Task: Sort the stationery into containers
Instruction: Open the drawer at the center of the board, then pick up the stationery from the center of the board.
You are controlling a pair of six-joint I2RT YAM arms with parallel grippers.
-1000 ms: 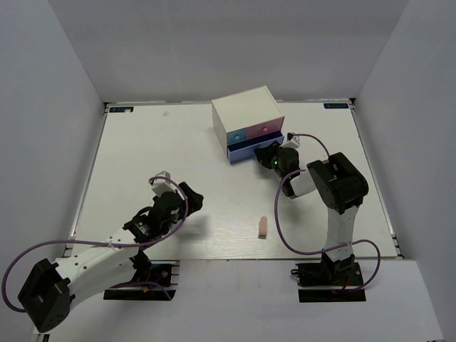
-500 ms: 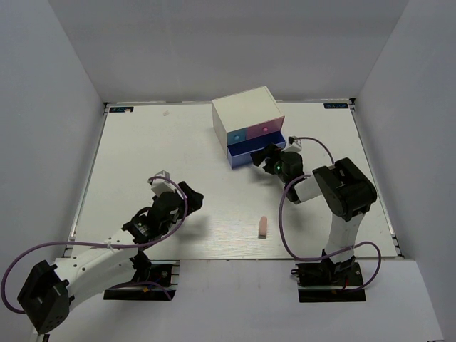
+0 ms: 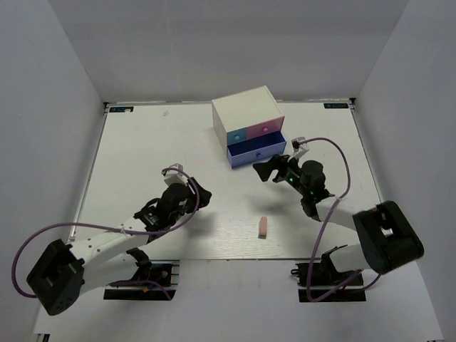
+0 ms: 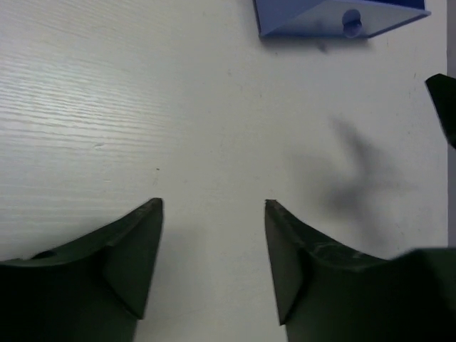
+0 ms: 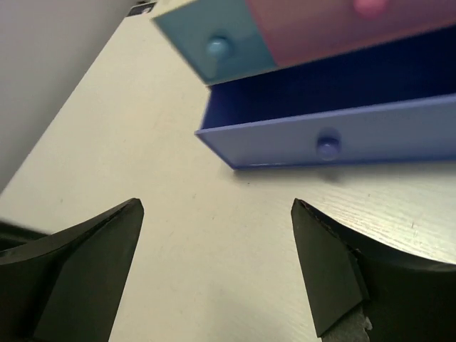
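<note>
A pinkish-beige eraser block lies on the table near the front edge, between the two arms. The white-topped box stands at the back with its light blue front and pink front shut. Its wide periwinkle drawer is pulled out, and its inside is dark. My right gripper is open just in front of that drawer, holding nothing. My left gripper is open over bare table, left of the eraser, pointing toward the periwinkle drawer. No highlighters are in view.
Grey walls close in the white table on three sides. A purple cable loops beside the right arm. One right gripper finger shows at the edge of the left wrist view.
The right gripper opened wide and backed away from the periwinkle drawer toward the front. The left arm reached further right and its jaws narrowed a little.
</note>
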